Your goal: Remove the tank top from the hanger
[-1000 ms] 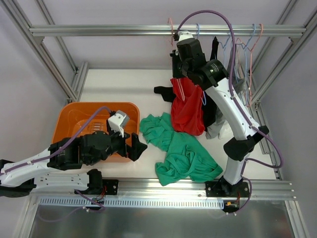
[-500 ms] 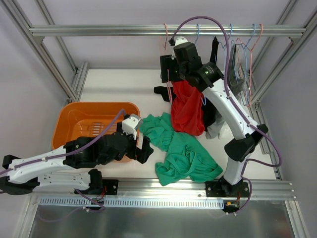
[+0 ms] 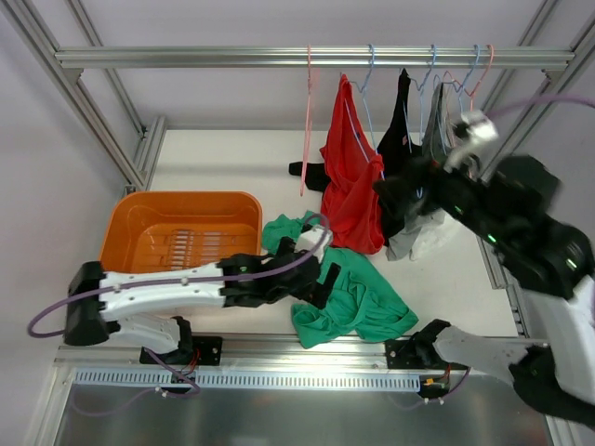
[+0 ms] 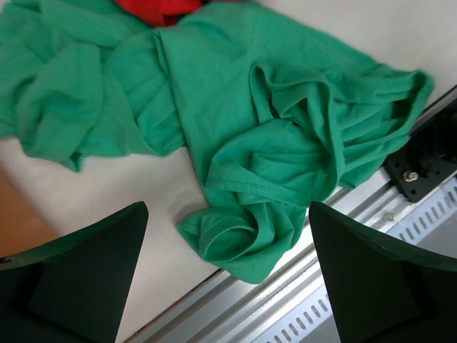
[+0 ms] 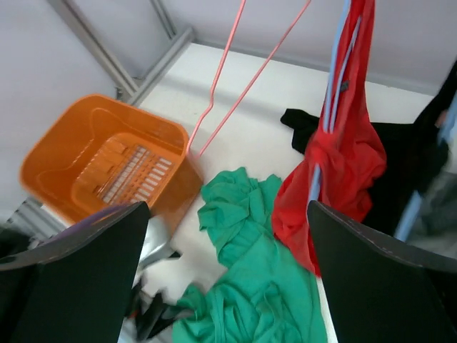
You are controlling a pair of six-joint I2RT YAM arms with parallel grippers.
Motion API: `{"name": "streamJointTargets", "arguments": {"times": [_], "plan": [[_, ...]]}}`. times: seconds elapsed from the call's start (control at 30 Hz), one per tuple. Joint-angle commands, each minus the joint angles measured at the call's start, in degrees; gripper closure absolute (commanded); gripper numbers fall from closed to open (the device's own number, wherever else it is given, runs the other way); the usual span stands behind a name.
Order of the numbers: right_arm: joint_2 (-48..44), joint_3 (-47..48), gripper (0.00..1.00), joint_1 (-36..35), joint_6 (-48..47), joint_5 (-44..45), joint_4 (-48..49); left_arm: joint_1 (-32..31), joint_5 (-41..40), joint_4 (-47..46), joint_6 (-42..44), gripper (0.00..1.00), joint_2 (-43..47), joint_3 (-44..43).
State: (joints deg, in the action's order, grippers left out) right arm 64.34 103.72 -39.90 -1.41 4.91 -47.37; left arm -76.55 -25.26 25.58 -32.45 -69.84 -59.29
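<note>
A green tank top lies crumpled on the table, off any hanger; it also fills the left wrist view. My left gripper hovers open well above its near left edge, nothing between its fingers. An empty pink hanger hangs from the rail. Beside it a red tank top hangs on a blue hanger. My right gripper is open and empty, drawn back right of the red top, looking down on the pink hanger and the red top.
An orange basket sits at the left of the table. Black garments and more hangers crowd the rail's right end. A grey cloth and a black cloth lie near the red top. The metal frame edge runs along the front.
My right gripper opened, let go of the pink hanger at the rail and pulled back to the right. My left arm swung from the basket rightwards over the green tank top.
</note>
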Motion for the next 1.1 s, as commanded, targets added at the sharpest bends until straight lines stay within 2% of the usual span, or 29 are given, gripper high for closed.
{"name": "streamJointTargets", "arguments": {"times": [0.0,0.2,0.3,0.47,0.5,0.53,0.57,0.6,0.67,0.7,0.73,0.9,0.97,1.07], "plan": [[-14.3,-7.0,0.00,0.0,-1.4,-2.2,-3.8,2.2,5.5,-6.4,-2.7,0.01,-10.8,-3.5],[-27.8,-19.7,0.00,-0.1,-0.1,-11.7,-8.5,2.6,10.2,-7.2,-3.8,0.01,-30.0,-14.3],[-33.2,-24.8,0.00,-0.1,-0.3,-15.0,-9.0,2.6,8.6,-7.1,-6.0,0.01,-35.5,-15.4],[-39.8,-27.5,0.01,-0.1,0.5,-19.3,-9.1,2.6,8.8,-7.3,-10.5,0.01,-43.8,-15.6],[-40.4,-27.6,0.01,-0.1,0.6,-19.7,-9.1,2.6,9.3,-7.4,-11.1,0.04,-44.7,-15.5],[-41.0,-27.5,0.00,0.0,0.7,-20.0,-9.1,2.3,9.8,-7.4,-11.7,0.10,-45.3,-15.2],[-42.0,-27.4,0.00,0.0,0.7,-20.5,-9.1,2.1,9.3,-7.4,-13.5,0.21,-45.8,-14.8],[-42.5,-27.2,0.01,0.0,0.7,-20.8,-9.0,2.0,9.0,-7.5,-14.3,0.43,-45.6,-13.2],[-43.3,-26.8,0.00,-0.1,0.8,-21.3,-9.0,1.7,7.2,-7.7,-16.2,0.71,-43.3,-10.3],[-43.9,-26.6,0.00,0.0,0.7,-21.6,-9.1,1.7,6.2,-7.7,-16.6,0.79,-41.9,-9.1],[-44.2,-26.4,0.01,-0.1,0.7,-21.7,-8.9,1.3,5.1,-7.5,-16.9,0.98,-40.1,-8.0],[-45.2,-26.6,0.01,0.0,0.4,-21.4,-8.3,-0.8,-4.1,-4.8,-15.3,1.00,-19.8,-1.9],[-45.1,-26.7,0.01,-0.1,0.0,-20.6,-8.2,-1.4,-7.2,-2.0,-12.9,1.00,-10.9,-3.5],[-45.0,-26.8,0.00,-0.1,-0.3,-19.3,-7.2,-1.5,-11.8,3.1,-8.1,1.00,-2.3,-7.9]]}}
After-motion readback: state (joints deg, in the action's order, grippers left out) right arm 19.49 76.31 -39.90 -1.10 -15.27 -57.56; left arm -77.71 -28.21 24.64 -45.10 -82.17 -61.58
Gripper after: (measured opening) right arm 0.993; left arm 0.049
